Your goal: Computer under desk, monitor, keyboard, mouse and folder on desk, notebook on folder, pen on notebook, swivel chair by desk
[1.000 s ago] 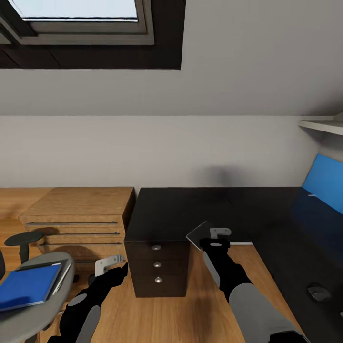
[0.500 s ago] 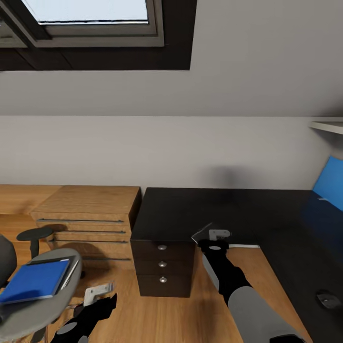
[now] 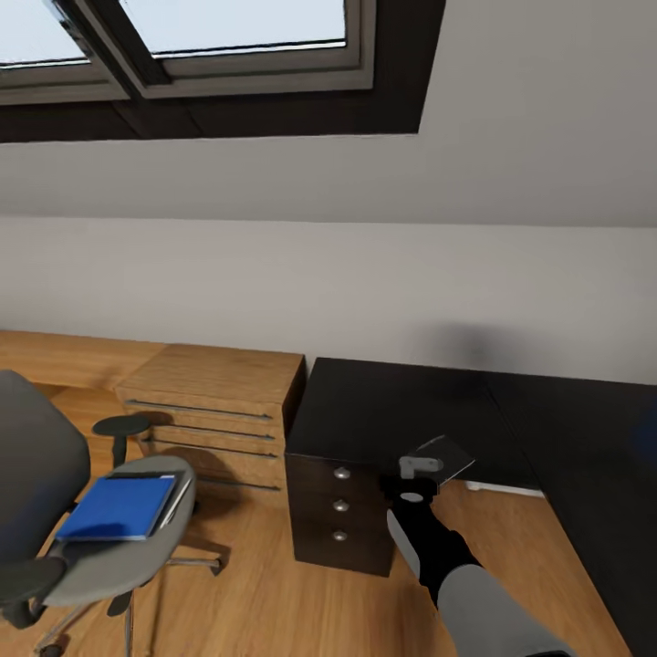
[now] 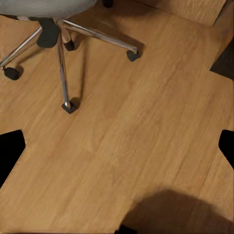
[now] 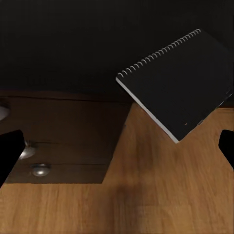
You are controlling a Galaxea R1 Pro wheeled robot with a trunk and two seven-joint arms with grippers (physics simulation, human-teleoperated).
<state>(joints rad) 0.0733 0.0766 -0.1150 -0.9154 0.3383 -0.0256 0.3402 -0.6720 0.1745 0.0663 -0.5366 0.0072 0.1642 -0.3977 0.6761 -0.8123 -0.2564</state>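
The swivel chair [image 3: 41, 474] stands at the left with the blue folder [image 3: 119, 506] flat on its grey seat. Its chrome base [image 4: 61, 58] and castors show in the left wrist view, where my left gripper [image 4: 117, 146] hangs open over bare floor. The thin grey notebook [image 3: 443, 456] lies at the front edge of the black desk [image 3: 411, 401], one corner out over the floor. In the right wrist view it is a dark spiral-bound notebook [image 5: 180, 83]. My right gripper [image 3: 418, 467] is just in front of it, open, with nothing between its fingers [image 5: 9, 151].
The desk's black drawer unit [image 3: 338, 502] with round silver knobs [image 5: 41, 170] stands left of my right arm. A low light-wood cabinet [image 3: 214, 401] sits against the wall between chair and desk. Wooden floor [image 3: 265, 602] lies open between chair and drawers.
The whole head view has swung left, bringing the chair further in and pushing the desk right. My left arm has dropped out of it. The notebook now shows right of my right gripper.
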